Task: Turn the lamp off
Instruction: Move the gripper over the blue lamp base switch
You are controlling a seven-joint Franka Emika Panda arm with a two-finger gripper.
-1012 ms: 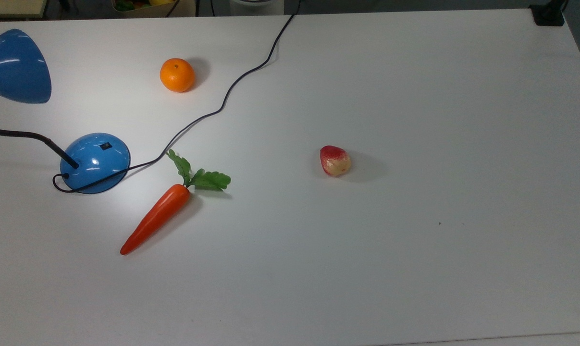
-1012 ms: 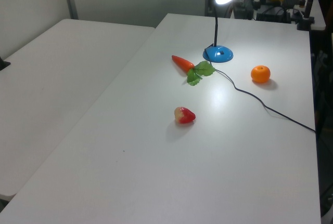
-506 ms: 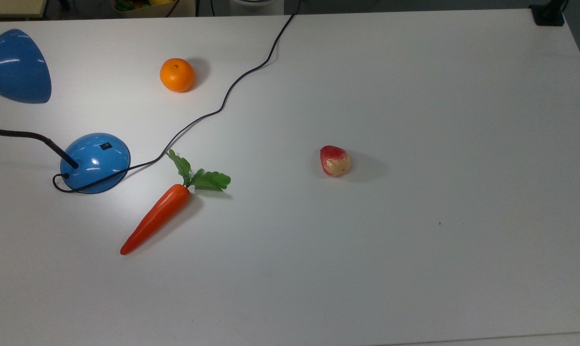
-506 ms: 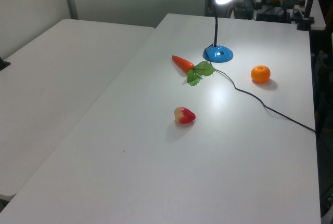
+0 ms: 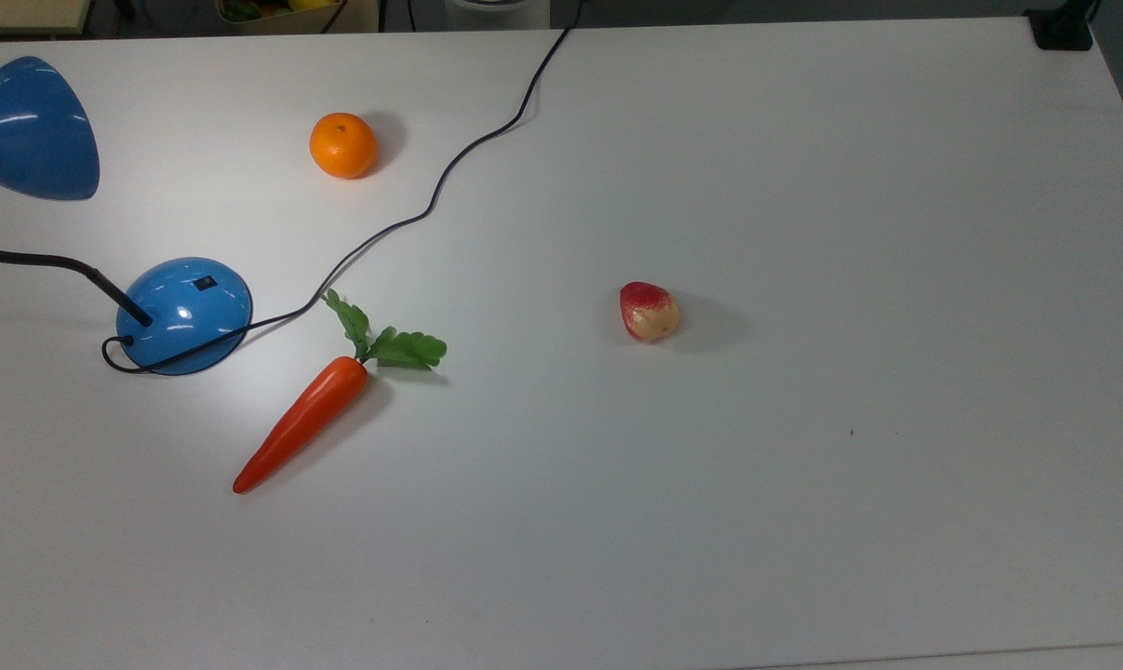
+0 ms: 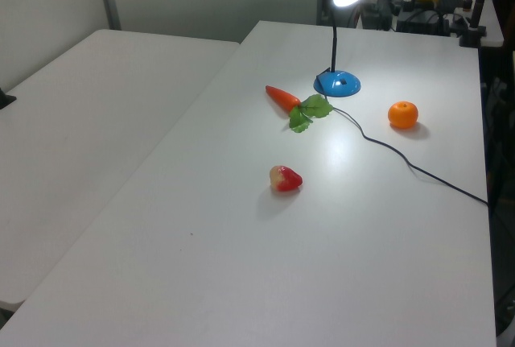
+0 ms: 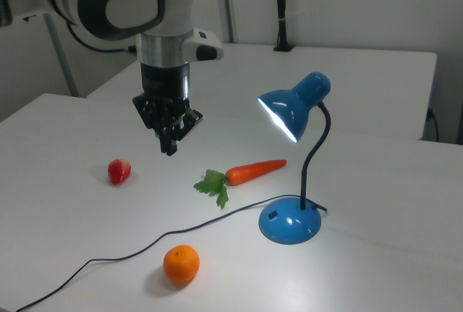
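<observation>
Lamp (image 5: 184, 312) apparently lit beside carrot (image 5: 302, 423).

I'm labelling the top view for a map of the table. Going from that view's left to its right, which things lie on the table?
Lamp base, then carrot, then orange, then the red and cream fruit. The carrot and orange partly overlap in span, so their order goes by their middles.

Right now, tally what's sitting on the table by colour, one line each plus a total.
Blue: 1, the lamp
Orange: 2, the orange and the carrot, which has green leaves
Red: 1, the strawberry, part cream
Total: 4
</observation>
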